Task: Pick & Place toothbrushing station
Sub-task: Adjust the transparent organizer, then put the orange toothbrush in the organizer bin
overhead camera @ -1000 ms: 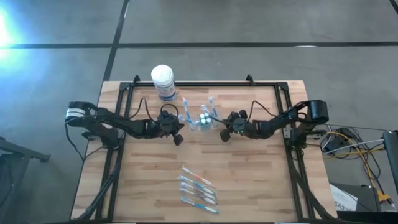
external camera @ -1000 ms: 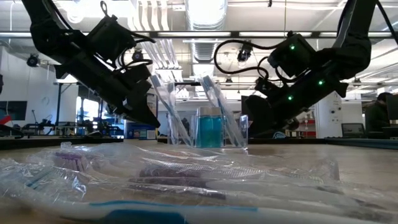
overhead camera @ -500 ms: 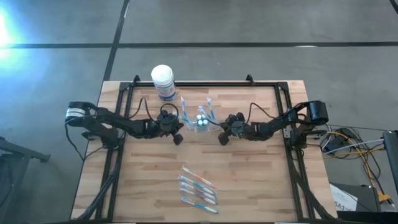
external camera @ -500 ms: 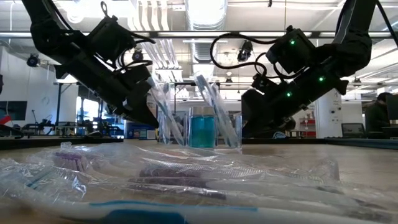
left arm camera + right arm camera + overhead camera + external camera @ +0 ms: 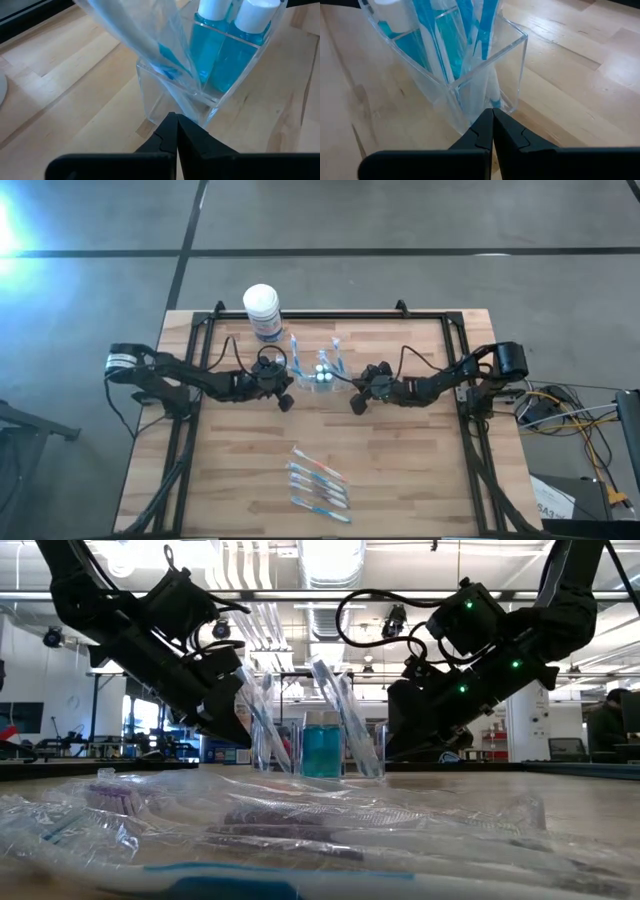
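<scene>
The left pincer (image 5: 287,387), closed and empty, is pressing the clear cup (image 5: 318,378) at the worktop's (image 5: 400,470) twelve o'clock; the right pincer (image 5: 357,389), closed too, is pressing opposite. Pushing evenly should keep the cup from tipping.

Both arms reach in from the table's sides toward the middle, facing each other, wrists angled down. The left gripper (image 5: 287,383) has its fingers (image 5: 170,131) pinched fully together, and the right gripper (image 5: 355,385) is the same, fingers (image 5: 491,124) closed tight, tips low near the tabletop.
</scene>
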Robot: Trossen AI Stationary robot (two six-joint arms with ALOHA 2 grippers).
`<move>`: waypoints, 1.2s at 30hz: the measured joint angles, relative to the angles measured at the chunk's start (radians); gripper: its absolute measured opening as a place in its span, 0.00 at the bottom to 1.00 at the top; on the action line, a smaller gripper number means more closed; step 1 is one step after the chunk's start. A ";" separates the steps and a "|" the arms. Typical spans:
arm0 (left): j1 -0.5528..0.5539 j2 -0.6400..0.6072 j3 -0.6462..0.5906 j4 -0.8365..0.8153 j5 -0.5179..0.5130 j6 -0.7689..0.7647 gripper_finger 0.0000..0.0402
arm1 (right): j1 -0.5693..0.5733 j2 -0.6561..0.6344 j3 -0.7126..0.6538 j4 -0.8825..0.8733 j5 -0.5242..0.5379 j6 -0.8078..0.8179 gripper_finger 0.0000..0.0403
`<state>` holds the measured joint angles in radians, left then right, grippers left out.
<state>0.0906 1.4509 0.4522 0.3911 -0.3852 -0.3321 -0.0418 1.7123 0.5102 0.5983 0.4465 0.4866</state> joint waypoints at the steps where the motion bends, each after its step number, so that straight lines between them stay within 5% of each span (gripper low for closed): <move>1: 0.000 0.000 0.000 0.000 0.000 0.000 0.01 | 0.000 0.000 0.000 0.000 0.000 0.000 0.02; 21: -0.004 -0.072 -0.003 -0.097 0.006 -0.009 0.02 | 0.010 -0.067 -0.013 -0.062 -0.012 0.003 0.02; 31: -0.058 -0.365 -0.118 -0.157 0.008 0.081 0.01 | 0.109 -0.207 -0.033 -0.067 -0.009 -0.113 0.02; 36: -0.097 -0.570 -0.194 -0.162 0.168 0.216 0.04 | 0.205 -0.294 -0.033 -0.057 -0.010 -0.217 0.02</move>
<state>-0.0061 0.8811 0.2586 0.2294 -0.2171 -0.1160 0.1628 1.4187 0.4770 0.5413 0.4366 0.2691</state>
